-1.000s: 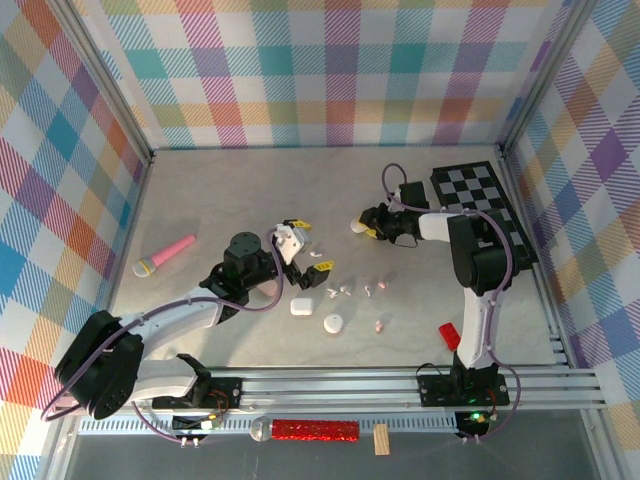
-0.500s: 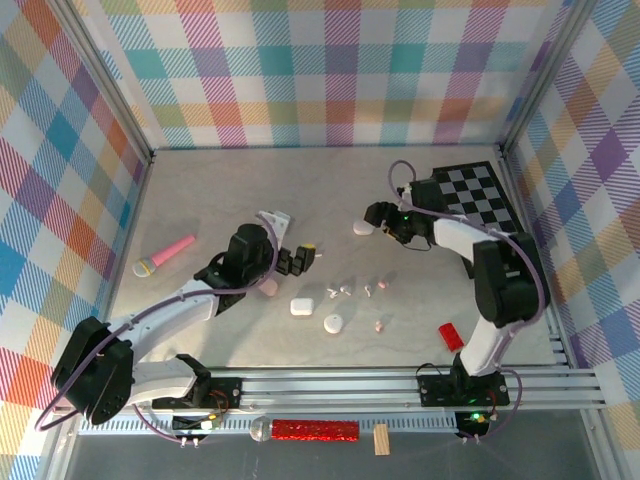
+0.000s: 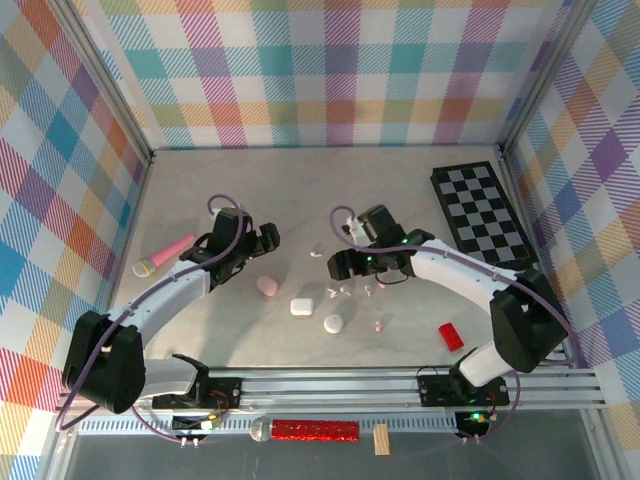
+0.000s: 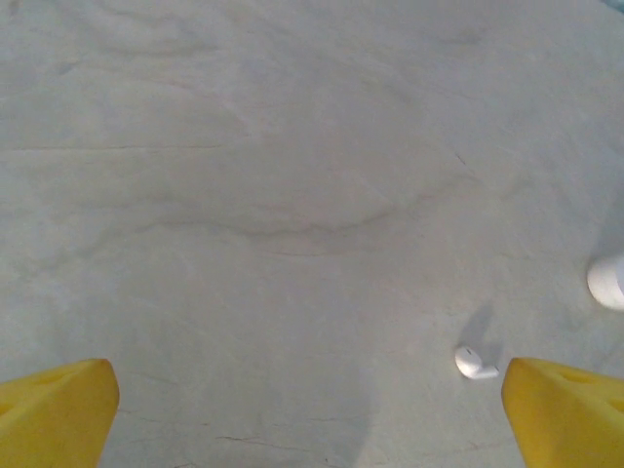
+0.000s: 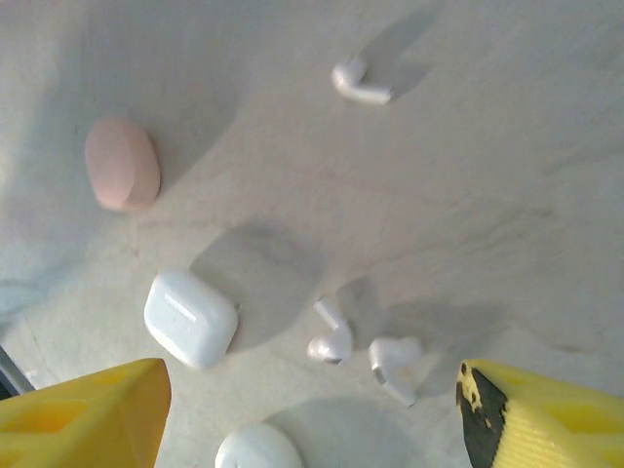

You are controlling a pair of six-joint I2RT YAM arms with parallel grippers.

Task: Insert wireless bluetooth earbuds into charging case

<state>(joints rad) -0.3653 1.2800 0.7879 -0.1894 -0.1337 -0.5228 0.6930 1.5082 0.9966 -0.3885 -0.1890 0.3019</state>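
Since half a second ago the right gripper (image 3: pixel 340 266) has swung from beside the checkerboard (image 3: pixel 482 212) to mid-table (image 3: pixel 200 200). The left gripper (image 3: pixel 264 237) has drawn back to the left, uncovering a pink case (image 3: pixel 267 286).

Right wrist view: I see both yellow fingers (image 5: pixel 83 414) spread wide with nothing between them, hovering over two white earbuds (image 5: pixel 331 341) (side by side, not touching). A lone white earbud (image 5: pixel 359 83) lies farther off. A white square case (image 5: pixel 190 318) lies near the pair, and a white round case (image 5: pixel 255 448) shows at the lower edge. All three cases look closed.

Left wrist view: my left fingers (image 4: pixel 58 409) also stand wide apart and empty above bare table, with the lone white earbud just inside the right-hand fingertip.

Top view: two pale pink earbuds (image 3: pixel 381 283) lie just right of the white pair, and another pink earbud (image 3: pixel 378 325) lies nearer the arm bases. Every earbud lies on the table, outside the cases. A red block (image 3: pixel 450 336) and a pink toy microphone (image 3: pixel 165 255) lie well apart on opposite sides.
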